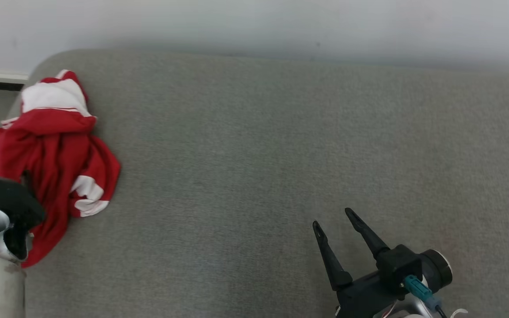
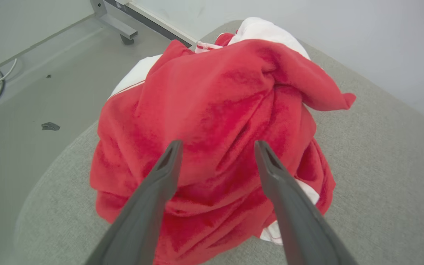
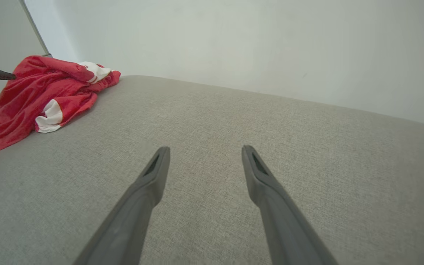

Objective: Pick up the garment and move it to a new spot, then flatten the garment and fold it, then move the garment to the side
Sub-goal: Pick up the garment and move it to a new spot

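Over the near right part of the grey cushion (image 1: pixel 254 154), the right gripper (image 1: pixel 332 217) hangs with its two fingers spread wide and nothing between them; only bare cushion fabric lies beneath it. Over the cushion's left end, the left gripper (image 2: pixel 218 143) is spread just as wide. Its fingers point at the garment (image 1: pixel 51 150) and frame the crest of the heap. It has hold of nothing, and I cannot tell whether its tips touch the cloth. The garment, red with white panels, lies crumpled in a heap on the cushion's far left corner. Some of it spills toward the rounded edge, past which the floor (image 2: pixel 31 92) shows. Beyond the cushion's far edge stands a pale wall (image 1: pixel 254 22). Judging from this, the task is at its very start, since the garment is bunched, not lifted, and sits at one corner. The first step, a grasp by the left gripper, looks lined up but not yet made. Everything remains to be done: closing on the cloth, carrying it to a new spot, probably the broad bare middle of the cushion, then spreading it flat, folding it and setting it aside. The right gripper seems placed to join in once the garment arrives there.
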You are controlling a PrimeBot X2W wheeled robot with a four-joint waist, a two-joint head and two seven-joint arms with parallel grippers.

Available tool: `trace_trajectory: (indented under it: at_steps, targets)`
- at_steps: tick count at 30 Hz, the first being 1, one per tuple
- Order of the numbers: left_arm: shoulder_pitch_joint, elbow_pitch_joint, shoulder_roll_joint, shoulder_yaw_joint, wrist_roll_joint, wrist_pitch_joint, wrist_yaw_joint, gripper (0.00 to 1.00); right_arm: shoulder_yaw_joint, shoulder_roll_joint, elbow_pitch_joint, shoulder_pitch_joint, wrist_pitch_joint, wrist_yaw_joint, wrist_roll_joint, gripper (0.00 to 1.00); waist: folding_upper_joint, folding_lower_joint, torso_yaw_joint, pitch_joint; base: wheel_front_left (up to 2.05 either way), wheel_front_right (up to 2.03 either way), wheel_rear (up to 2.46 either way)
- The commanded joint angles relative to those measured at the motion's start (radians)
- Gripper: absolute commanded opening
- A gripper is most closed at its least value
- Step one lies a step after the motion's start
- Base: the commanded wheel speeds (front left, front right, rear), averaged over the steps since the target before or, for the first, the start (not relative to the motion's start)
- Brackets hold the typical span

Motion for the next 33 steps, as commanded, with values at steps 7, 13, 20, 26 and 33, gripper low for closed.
trace_trajectory:
  at_steps: [7, 13, 20, 26, 33]
  targets:
    - [0.024, 0.039, 0.046, -0.018, 0.036, 0.030, 0.061, 1.00, -0.004, -0.002, -0.026, 0.015, 0.013, -0.002, -0.005, 1.00, -0.0001, -0.0003, -0.102, 0.071, 0.00, 0.00, 0.00]
    - [0.047, 0.018, 0.084, -0.017, 0.027, 0.028, 0.044, 0.00, -0.022, -0.002, -0.024, 0.031, 0.012, -0.002, 0.009, 1.00, -0.0001, -0.0003, -0.092, 0.041, 0.00, 0.00, 0.00]
    - [-0.010, -0.070, 0.136, -0.044, 0.024, 0.065, -0.037, 0.00, -0.037, -0.002, 0.017, 0.035, -0.027, -0.002, 0.077, 1.00, -0.0001, -0.0003, -0.065, -0.047, 0.00, 0.00, 0.00]
    - [-0.099, -0.226, 0.172, -0.099, 0.030, 0.106, -0.106, 0.00, -0.066, -0.002, 0.073, 0.040, -0.075, -0.002, 0.127, 1.00, -0.0001, -0.0003, -0.079, -0.136, 0.00, 0.00, 0.00]
    - [-0.189, -0.413, 0.126, -0.174, -0.017, 0.147, -0.141, 0.00, -0.073, -0.002, 0.130, 0.049, -0.112, -0.002, 0.163, 1.00, -0.0001, -0.0003, -0.134, -0.200, 0.00, 0.00, 0.00]
